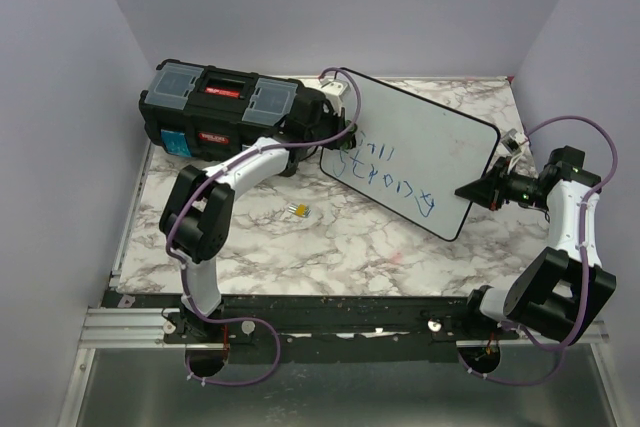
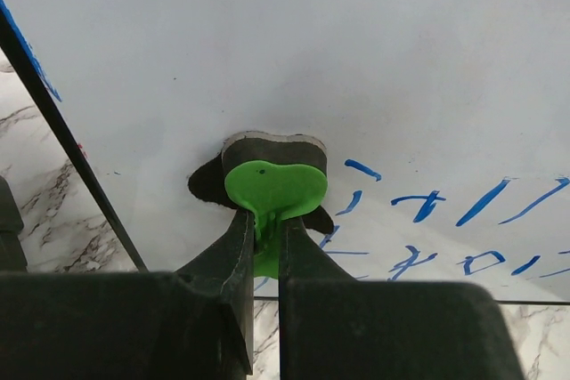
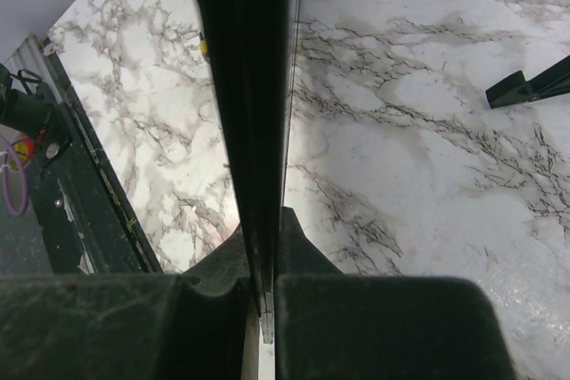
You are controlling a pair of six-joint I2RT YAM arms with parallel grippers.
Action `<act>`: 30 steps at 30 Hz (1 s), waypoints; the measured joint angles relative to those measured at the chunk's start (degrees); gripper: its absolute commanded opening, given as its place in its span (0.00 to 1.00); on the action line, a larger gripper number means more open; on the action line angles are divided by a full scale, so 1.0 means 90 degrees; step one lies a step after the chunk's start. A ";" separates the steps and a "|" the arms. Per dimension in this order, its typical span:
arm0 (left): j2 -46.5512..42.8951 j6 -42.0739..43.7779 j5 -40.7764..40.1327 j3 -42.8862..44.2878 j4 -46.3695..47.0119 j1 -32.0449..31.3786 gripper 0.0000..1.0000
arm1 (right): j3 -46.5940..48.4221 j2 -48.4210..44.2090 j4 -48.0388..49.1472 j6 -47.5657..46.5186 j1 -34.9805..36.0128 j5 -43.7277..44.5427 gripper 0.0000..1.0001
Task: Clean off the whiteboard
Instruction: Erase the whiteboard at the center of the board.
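Whiteboard shows blue writing. Your left gripper pinches a green eraser on its left end; your right gripper squeezes its right edge.

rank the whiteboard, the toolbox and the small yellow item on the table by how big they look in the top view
1. whiteboard: largest, though it may be tilted up, nearer the camera
2. toolbox: somewhat smaller
3. yellow item: by far the smallest
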 measured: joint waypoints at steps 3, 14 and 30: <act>0.0019 -0.0012 -0.0039 -0.0085 0.0146 -0.0036 0.00 | -0.0002 0.0000 -0.0012 0.0010 0.0000 -0.0002 0.01; -0.0007 -0.0107 -0.0068 -0.0838 0.0782 -0.0233 0.00 | -0.0002 0.0000 -0.0036 0.0138 -0.0041 -0.0005 0.01; 0.0087 0.0136 -0.0073 0.0648 -0.0255 -0.0189 0.00 | -0.0002 0.0000 -0.0019 -0.0090 -0.0039 -0.0005 0.01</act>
